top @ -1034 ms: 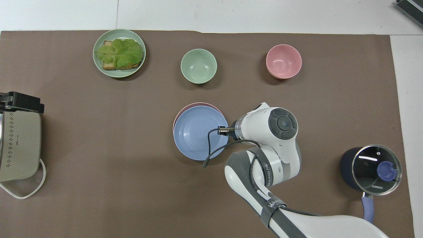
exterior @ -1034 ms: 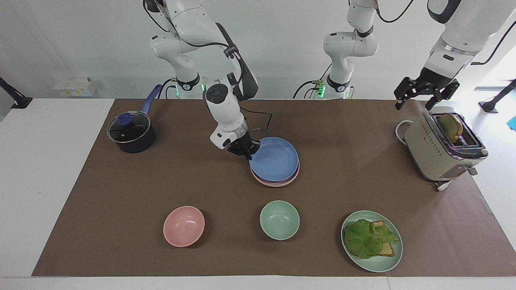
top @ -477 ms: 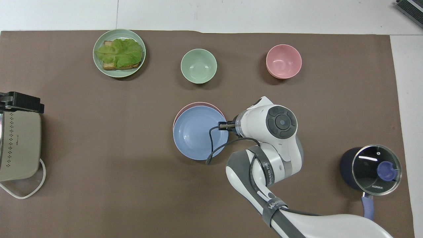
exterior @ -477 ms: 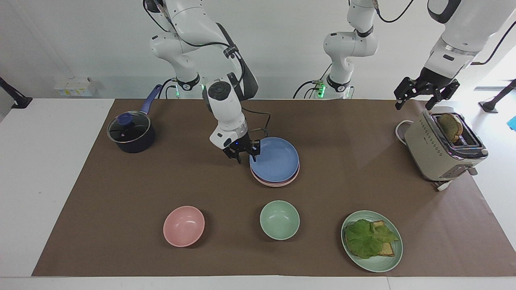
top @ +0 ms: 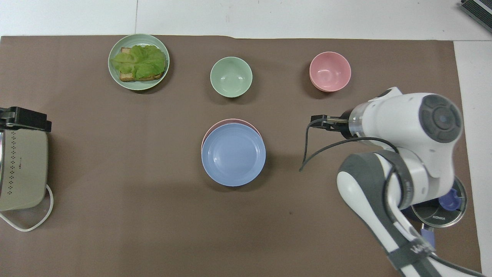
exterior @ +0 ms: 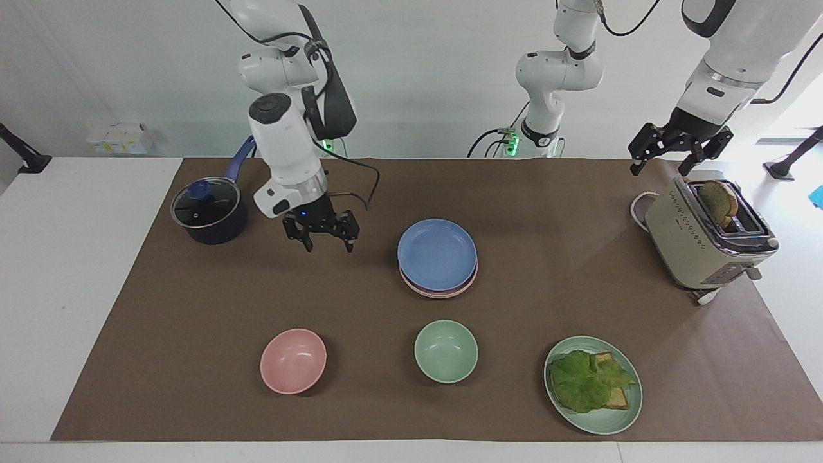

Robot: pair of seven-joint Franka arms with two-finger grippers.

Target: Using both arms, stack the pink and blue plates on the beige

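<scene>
Plate stack mid-table, two bowls farther out, pot toward right arm's end.

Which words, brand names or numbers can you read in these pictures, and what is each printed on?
"KONKA": on the glass lid of the dark pot.
White lettering on the right arm's grey band: partly hidden, cannot be read.
Toaster: no readable text.
</scene>
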